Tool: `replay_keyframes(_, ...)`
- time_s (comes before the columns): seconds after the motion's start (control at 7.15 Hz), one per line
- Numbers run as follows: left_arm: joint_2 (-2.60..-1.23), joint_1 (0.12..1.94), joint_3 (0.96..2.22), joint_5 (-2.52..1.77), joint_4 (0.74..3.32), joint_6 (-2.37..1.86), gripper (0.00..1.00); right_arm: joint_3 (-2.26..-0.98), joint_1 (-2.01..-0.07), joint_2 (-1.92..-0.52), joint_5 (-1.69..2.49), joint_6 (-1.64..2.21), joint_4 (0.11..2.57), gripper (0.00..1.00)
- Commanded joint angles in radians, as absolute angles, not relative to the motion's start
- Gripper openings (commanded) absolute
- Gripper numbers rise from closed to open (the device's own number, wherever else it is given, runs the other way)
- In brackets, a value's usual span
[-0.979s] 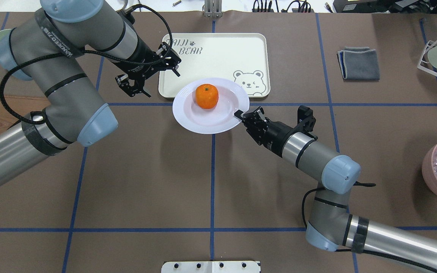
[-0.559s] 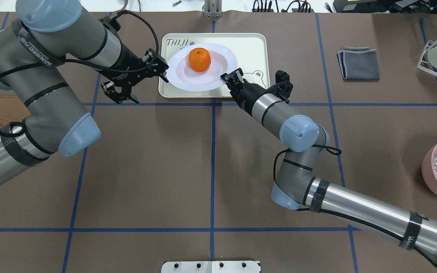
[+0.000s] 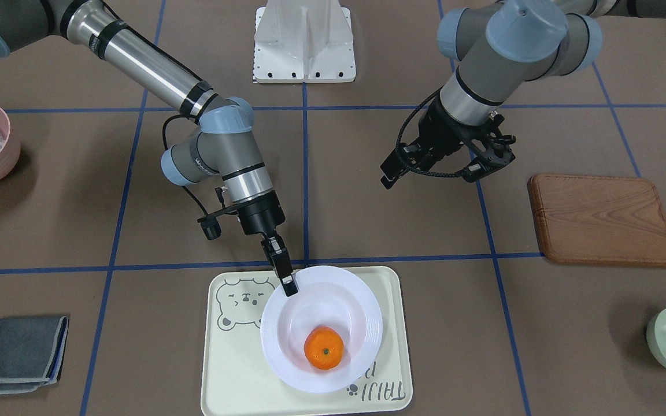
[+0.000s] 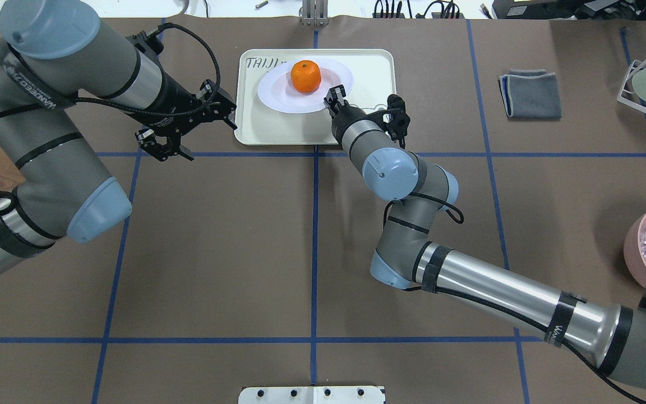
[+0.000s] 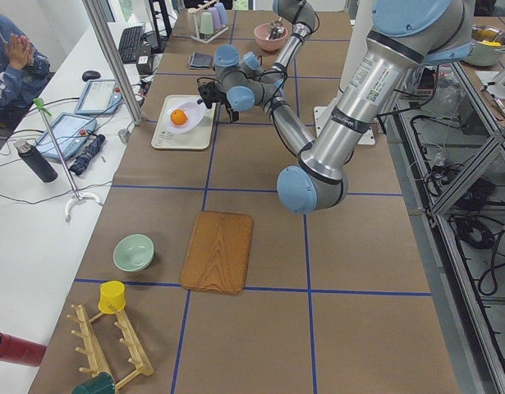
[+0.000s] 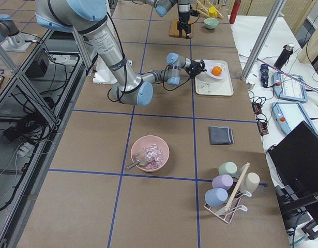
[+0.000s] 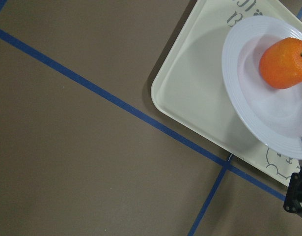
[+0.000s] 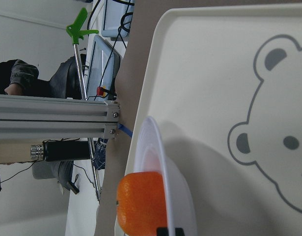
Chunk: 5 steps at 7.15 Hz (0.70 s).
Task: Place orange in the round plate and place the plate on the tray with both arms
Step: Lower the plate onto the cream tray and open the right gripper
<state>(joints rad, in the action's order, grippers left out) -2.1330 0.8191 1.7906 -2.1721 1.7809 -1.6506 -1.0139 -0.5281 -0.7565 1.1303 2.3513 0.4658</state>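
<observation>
So, the right gripper [image 4: 335, 96] is clamped on the near-right rim of the round plate [image 4: 278, 92], which sits tilted over the tray's [image 4: 376, 70] far half with the orange [image 4: 305, 76] inside. Bare tray shows near and right. The left gripper [image 4: 165, 147] hangs spread and empty, off the tray's left edge.

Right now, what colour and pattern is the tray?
Cream, with a grey bear face and lettering; the tray shows best in the front-facing view.

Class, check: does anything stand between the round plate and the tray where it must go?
Nothing visible does. The round plate, carrying the orange, is already over the tray, its rim gripped by the right pincer.
</observation>
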Motion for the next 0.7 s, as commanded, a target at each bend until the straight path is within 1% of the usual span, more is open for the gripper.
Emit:
replay_keyframes(0.0,-2.134,0.818,1.795,-2.172,1.781,-1.651,0.97,-1.067,-0.522,-0.777,1.124,2.367,0.506,0.99)
replay_keyframes(0.28,-2.135,0.819,1.793,-2.171,1.781,-1.651,0.97,-1.301,-0.514,-0.95,1.167,2.359,0.509,1.0)
replay_keyframes(0.56,-2.134,0.819,1.792,-2.171,1.781,-1.649,0.97,-1.492,-0.497,-1.056,1.21,2.335,0.558,1.0)
